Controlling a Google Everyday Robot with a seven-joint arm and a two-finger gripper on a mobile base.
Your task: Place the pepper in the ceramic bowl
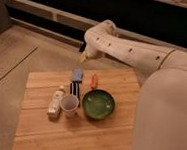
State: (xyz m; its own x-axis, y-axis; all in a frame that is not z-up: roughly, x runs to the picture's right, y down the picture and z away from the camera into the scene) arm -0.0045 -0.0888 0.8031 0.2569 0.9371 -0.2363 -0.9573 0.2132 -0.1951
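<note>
The pepper (94, 80) is a small slim orange-red piece lying on the wooden table (41, 129), just behind the green ceramic bowl (99, 104). The bowl is round and glossy and holds nothing. My gripper (82, 57) hangs from the white arm above the table's far edge, up and to the left of the pepper, apart from it.
A blue-headed brush (76, 81) with a dark handle lies left of the pepper. A pale translucent cup (69, 105) and a small white bottle (57, 101) lying on its side sit left of the bowl. My white body fills the right side.
</note>
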